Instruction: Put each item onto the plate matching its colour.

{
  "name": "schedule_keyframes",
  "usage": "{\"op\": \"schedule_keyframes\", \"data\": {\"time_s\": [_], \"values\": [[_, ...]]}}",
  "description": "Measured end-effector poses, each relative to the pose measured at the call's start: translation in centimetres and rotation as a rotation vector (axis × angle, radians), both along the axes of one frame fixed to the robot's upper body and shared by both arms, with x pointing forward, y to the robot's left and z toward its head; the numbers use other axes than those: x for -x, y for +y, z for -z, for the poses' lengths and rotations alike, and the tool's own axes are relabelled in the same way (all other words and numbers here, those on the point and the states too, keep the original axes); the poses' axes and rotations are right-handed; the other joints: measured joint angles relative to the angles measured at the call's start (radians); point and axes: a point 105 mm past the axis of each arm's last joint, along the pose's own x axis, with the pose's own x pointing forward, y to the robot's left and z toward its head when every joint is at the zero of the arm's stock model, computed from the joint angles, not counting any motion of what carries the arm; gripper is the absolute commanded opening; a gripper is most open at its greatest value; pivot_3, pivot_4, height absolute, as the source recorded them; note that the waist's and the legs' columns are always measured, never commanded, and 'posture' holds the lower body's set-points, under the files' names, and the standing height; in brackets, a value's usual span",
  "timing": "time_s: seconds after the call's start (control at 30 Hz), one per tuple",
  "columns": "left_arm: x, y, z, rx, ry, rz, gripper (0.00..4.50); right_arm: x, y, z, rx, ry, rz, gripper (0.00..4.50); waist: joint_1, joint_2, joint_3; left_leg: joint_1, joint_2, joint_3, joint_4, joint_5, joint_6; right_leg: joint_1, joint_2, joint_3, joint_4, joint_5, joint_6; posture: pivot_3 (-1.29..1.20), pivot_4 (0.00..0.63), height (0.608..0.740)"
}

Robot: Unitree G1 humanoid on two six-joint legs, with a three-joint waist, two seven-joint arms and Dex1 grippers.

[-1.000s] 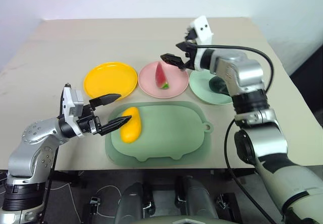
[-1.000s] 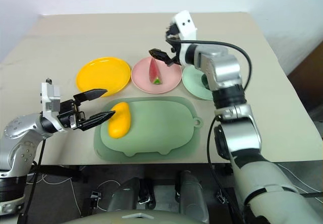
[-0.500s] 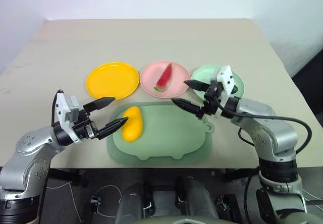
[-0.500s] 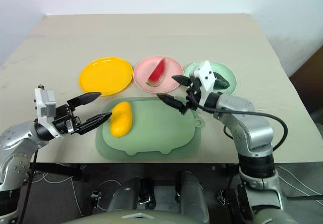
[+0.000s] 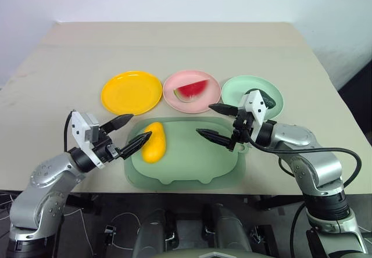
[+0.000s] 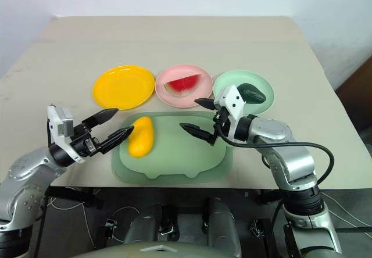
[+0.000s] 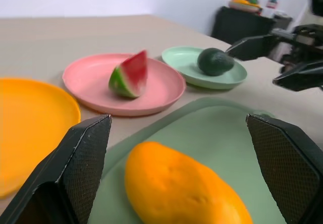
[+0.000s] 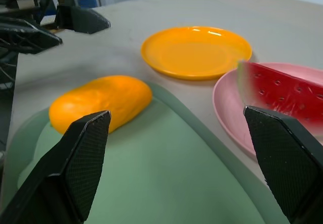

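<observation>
Your left pincer [image 5: 131,134] gapes wide just beside the mango [image 5: 153,142] on the tray [image 5: 192,165]; your right pincer [image 5: 215,120] is wide too. The left wrist view catches the avocado [image 7: 215,61] on the green plate [image 7: 181,58], the right wrist view the empty yellow plate [image 8: 197,50].

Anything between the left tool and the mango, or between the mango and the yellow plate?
Nothing visible. The open left tool sits just beside the mango on the tray; bare table separates it from the empty yellow plate.
</observation>
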Motion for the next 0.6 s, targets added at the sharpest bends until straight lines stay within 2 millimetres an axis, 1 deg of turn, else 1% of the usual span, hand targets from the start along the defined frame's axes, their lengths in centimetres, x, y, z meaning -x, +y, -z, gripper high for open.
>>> {"op": "schedule_keyframes", "data": {"time_s": [0.1, 0.17, 0.27, 0.37, 0.5, 0.6], "values": [[-0.1, -0.6, 0.5, 0.035, 0.046, -0.019, 4.50, -0.1, -0.1, -0.3, 0.009, -0.011, -0.001, 4.48, 0.004, 0.000, 0.000, 0.000, 0.000, -0.001, 0.001, 0.000, 0.000, 0.001, 0.000, -0.001, 0.000, 0.000, 0.000, 0.00, 0.150, 0.696], [-0.2, -0.5, 1.1, 0.031, 0.086, -0.044, 4.50, 0.1, -0.2, -0.3, 0.009, -0.007, -0.012, 4.48, 0.006, 0.000, 0.000, 0.000, 0.000, -0.002, 0.001, 0.000, 0.000, 0.002, 0.000, -0.001, 0.000, 0.000, 0.000, 0.00, 0.150, 0.696], [-0.6, -0.4, 1.8, 0.018, 0.149, -0.079, 4.50, 0.8, -0.1, -0.4, 0.000, 0.004, -0.051, 4.48, 0.015, 0.000, 0.000, 0.000, 0.000, -0.003, 0.002, 0.000, 0.000, 0.003, 0.000, -0.002, 0.000, 0.000, 0.000, 0.00, 0.150, 0.696], [-0.9, -0.7, 1.9, 0.010, 0.167, -0.071, 4.50, 1.7, 0.1, -0.6, -0.022, 0.011, -0.091, 4.48, 0.025, 0.000, 0.000, 0.000, 0.000, -0.004, 0.004, 0.000, 0.001, 0.004, 0.000, -0.002, 0.000, 0.000, 0.000, 0.00, 0.150, 0.696], [-1.9, -0.7, 1.9, 0.015, 0.184, -0.068, 4.50, 1.8, -0.3, -0.2, -0.004, 0.017, -0.082, 4.48, 0.029, 0.000, 0.000, 0.000, 0.000, -0.005, 0.007, -0.002, 0.003, 0.007, 0.000, -0.004, -0.002, -0.002, -0.002, 0.00, 0.150, 0.696], [-2.5, -0.6, 2.5, 0.001, 0.226, -0.053, 4.50, 1.8, -0.5, 0.2, 0.001, 0.023, -0.071, 4.48, 0.028, 0.000, 0.000, 0.000, 0.000, -0.005, 0.007, -0.002, 0.003, 0.007, 0.000, -0.004, -0.002, -0.002, -0.002, 0.00, 0.150, 0.696]]}}
